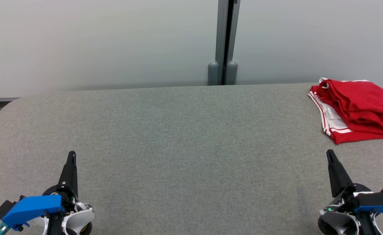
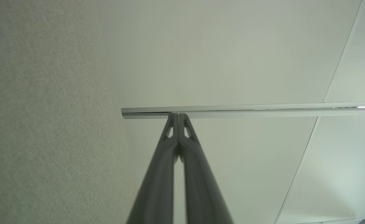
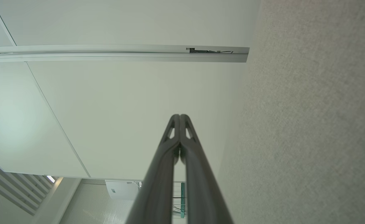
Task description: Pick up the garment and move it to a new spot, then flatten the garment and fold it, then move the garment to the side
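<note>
**Red garment at the table's far right; both grippers shut and empty**

The garment (image 1: 358, 107), red with white stripes along its edge, lies in a loose folded heap at the far right of the grey table (image 1: 178, 124), close to the back edge (the right border of the head view cuts part of it off). Nothing touches it.

The right gripper (image 1: 329, 153) is at the front right of the table. It is nearer the robot than the garment and apart from it, with its tip pointing up the view. The left gripper (image 1: 71, 154) is at the front left, well apart from the garment.

Both are closed tight with nothing between them. In the left wrist view the fingers (image 2: 198, 174) meet at the tips, and in the right wrist view that pair (image 3: 198, 174) does the same. Each pair points past the table's edge toward pale panels.

Behind the table is a pale wall (image 1: 96, 42) with a grey post (image 1: 225, 42) right of the middle.
</note>
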You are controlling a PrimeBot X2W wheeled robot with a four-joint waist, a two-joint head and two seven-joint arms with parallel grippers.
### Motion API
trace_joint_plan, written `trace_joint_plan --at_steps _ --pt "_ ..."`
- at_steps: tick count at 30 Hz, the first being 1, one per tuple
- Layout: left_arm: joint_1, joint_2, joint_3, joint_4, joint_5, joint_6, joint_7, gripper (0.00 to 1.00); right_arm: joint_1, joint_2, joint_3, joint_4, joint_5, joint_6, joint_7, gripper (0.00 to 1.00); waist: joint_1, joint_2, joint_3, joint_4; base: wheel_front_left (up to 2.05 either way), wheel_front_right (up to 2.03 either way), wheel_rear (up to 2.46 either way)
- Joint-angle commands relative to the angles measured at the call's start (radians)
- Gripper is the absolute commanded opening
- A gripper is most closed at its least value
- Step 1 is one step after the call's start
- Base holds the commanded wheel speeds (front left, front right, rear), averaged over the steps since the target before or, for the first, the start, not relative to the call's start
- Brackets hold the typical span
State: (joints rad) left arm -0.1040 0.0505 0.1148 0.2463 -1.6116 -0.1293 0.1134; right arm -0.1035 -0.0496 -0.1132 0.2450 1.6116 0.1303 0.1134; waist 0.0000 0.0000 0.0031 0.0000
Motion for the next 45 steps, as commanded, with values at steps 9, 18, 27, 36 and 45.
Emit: trace_joint_plan --at_steps 9,18,27,36,45 --pt "-0.01 -0.002 0.002 0.0 -0.002 -0.005 0.003 0.0 -0.01 -0.001 -0.002 0.002 0.003 0.001 0.002 0.0 0.0 0.0 0.0 0.0 0.0 0.0 0.0" --pt "-0.01 -0.002 0.002 0.0 -0.002 -0.005 0.003 0.0 -0.01 -0.001 -0.002 0.002 0.003 0.001 0.002 0.0 0.0 0.0 0.0 0.0 0.0 0.0 0.0" --pt "-0.01 -0.002 0.002 0.0 -0.003 -0.005 0.003 0.0 -0.01 -0.001 -0.002 0.002 0.003 0.001 0.002 0.0 0.0 0.0 0.0 0.0 0.0 0.0 0.0" --pt "-0.01 -0.002 0.002 0.0 -0.003 -0.005 0.003 0.0 -0.01 -0.001 -0.002 0.002 0.003 0.001 0.002 0.0 0.0 0.0 0.0 0.0 0.0 0.0 0.0" --pt "-0.01 -0.002 0.002 0.0 -0.003 -0.005 0.003 0.0 -0.01 -0.001 -0.002 0.002 0.003 0.001 0.002 0.0 0.0 0.0 0.0 0.0 0.0 0.0 0.0"
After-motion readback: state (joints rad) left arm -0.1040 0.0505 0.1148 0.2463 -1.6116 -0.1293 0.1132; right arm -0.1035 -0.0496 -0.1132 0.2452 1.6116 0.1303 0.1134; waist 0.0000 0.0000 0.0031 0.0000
